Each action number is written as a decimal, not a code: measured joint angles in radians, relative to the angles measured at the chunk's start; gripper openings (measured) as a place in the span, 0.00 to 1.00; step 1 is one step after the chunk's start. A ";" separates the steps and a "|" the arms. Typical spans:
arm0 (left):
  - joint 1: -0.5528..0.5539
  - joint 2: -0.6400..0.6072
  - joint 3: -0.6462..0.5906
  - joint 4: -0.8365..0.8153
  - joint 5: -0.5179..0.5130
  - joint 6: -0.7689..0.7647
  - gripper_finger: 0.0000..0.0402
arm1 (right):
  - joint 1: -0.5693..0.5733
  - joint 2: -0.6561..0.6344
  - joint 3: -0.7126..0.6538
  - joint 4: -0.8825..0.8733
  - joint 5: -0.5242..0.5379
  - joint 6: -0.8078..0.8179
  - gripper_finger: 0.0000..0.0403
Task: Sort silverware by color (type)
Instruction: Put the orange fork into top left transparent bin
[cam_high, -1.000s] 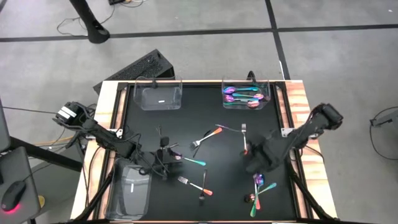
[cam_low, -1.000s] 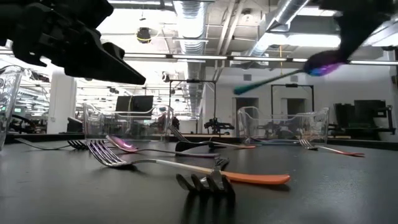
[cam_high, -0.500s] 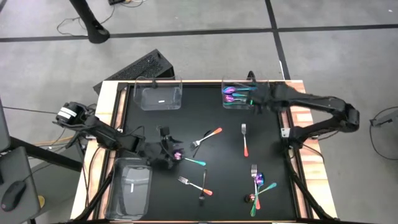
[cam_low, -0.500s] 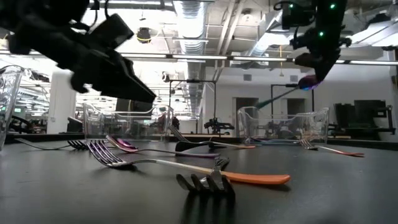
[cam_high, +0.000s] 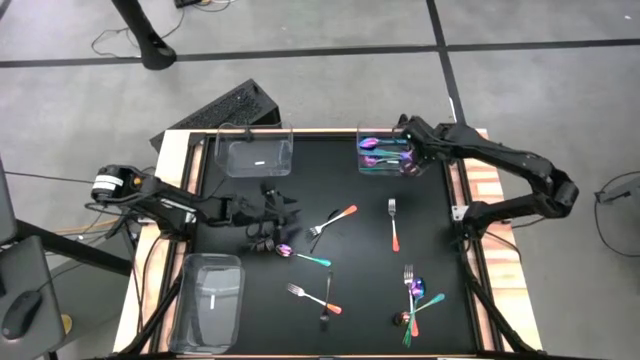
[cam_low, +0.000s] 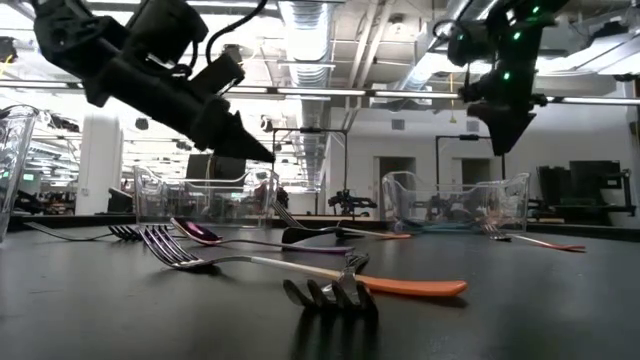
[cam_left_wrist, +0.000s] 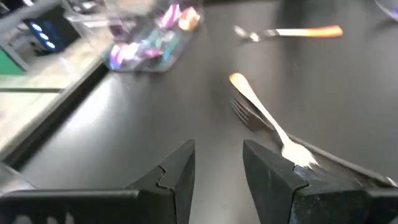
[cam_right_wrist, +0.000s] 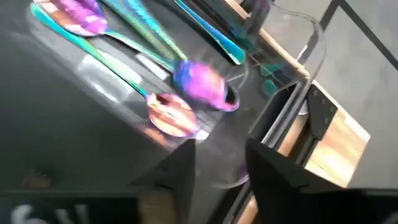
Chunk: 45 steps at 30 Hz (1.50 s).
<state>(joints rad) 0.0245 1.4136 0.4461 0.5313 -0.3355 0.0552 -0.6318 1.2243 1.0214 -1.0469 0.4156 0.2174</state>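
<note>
1. R gripper (cam_high: 408, 150) moved from near-right table area up to far-right clear tray (cam_high: 432, 168), now over it.
2. Iridescent spoon (cam_right_wrist: 202, 84) no longer held; lies in that tray, jaws parted.
3. L gripper (cam_high: 283, 208) shifted toward table center, away from near-left tray (cam_high: 190, 310).

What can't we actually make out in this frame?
- Piece count in the far right tray: high view too small, right gripper overlaps it; right wrist view blurred.
- Left gripper: high view, dark fingers merge with the black table; whether it touches the fork beneath is unclear.
- Front cutlery cluster: overlapping, too small to separate.
</note>
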 joint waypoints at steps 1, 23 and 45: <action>0.014 0.000 0.000 0.020 0.014 0.005 0.31 | 0.021 -0.015 0.000 -0.010 -0.005 0.032 0.46; 0.160 0.000 0.000 0.281 0.285 0.113 0.31 | 1.122 0.032 0.001 -0.287 -0.374 1.426 0.40; 0.161 0.000 -0.001 0.263 0.276 0.078 0.31 | 1.279 0.341 0.002 0.126 -0.394 1.469 0.37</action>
<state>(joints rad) 0.1860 1.4139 0.4454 0.7948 -0.0594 0.1328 0.6474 1.5658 1.0229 -0.9212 0.0214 1.6867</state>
